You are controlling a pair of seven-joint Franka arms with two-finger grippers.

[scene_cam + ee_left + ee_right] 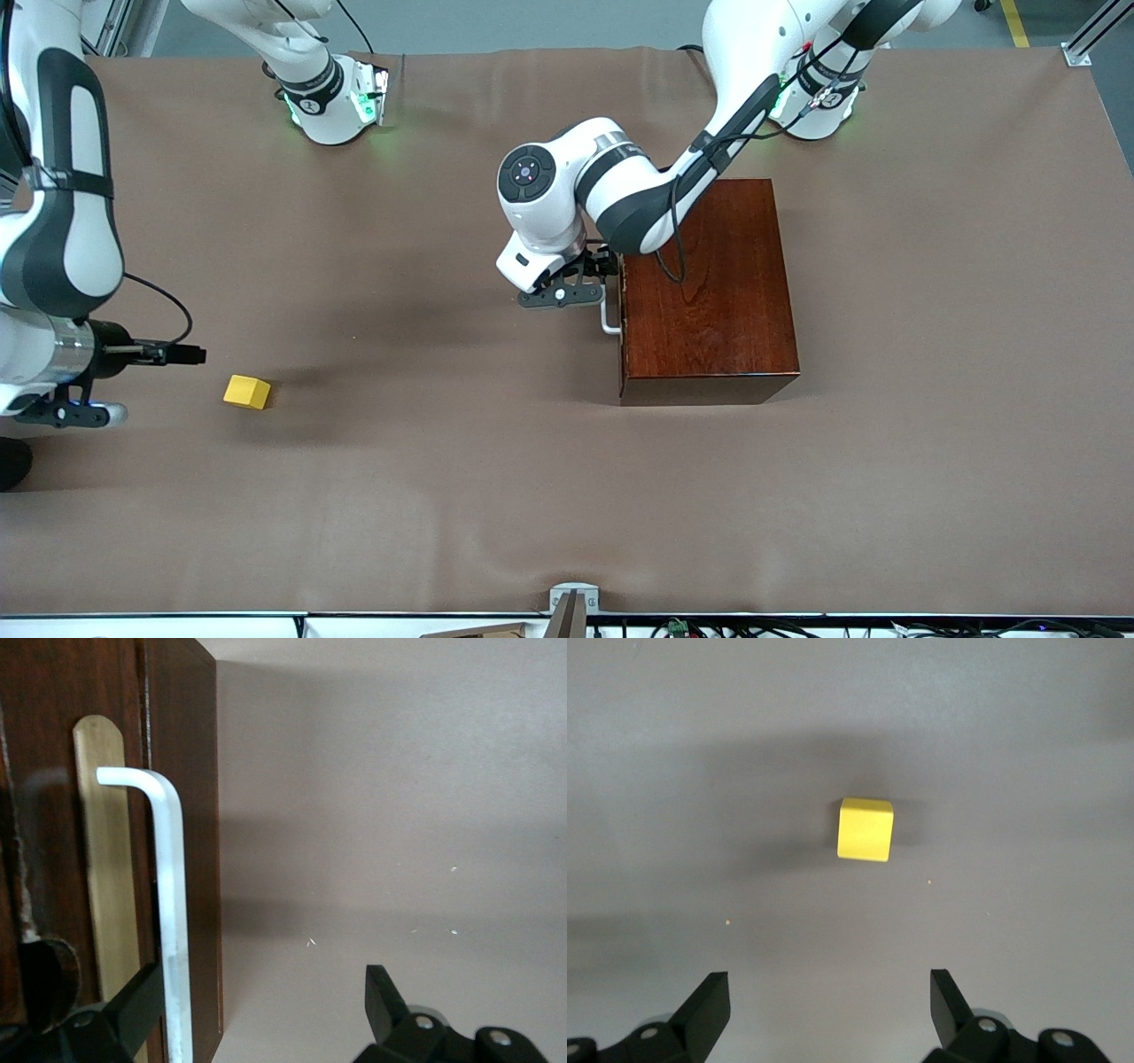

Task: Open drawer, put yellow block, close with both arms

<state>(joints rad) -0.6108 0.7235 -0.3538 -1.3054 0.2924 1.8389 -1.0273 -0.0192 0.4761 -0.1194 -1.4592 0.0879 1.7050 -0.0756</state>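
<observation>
Fingers [133,1001] of the left gripper [266,1014] spread wide astride the drawer's white handle [168,904]; right gripper [830,1010] fingers [709,1001] gape above brown table [1010,771], yellow block [865,829] ahead.

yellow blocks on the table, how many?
1. The yellow block lies on the cloth toward the right arm's end of the table, apart from the wooden box. Inside the closed box is hidden.

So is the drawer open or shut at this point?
Shut. The drawer front sits flush with the wooden box, no tray showing. The open left gripper is at its white handle, one finger behind the bar.
</observation>
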